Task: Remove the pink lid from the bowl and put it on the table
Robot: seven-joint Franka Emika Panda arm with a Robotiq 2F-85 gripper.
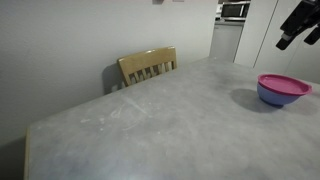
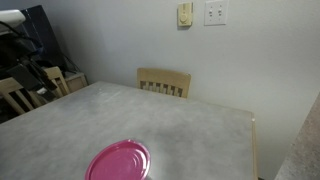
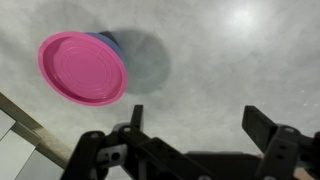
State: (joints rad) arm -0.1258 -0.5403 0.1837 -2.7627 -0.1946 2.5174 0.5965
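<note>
Pink lid (image 1: 285, 82) covering bowl (image 1: 283, 99), claw (image 3: 195, 116) spread above; chair (image 1: 148, 66) beyond table (image 1: 150, 125)

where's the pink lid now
The flat round pink lid sits on the small blue-purple bowl, on the grey table, at the right in an exterior view.

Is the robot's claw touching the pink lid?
Apart. The wrist view shows bare table between the gripper and the pink lid.
</note>
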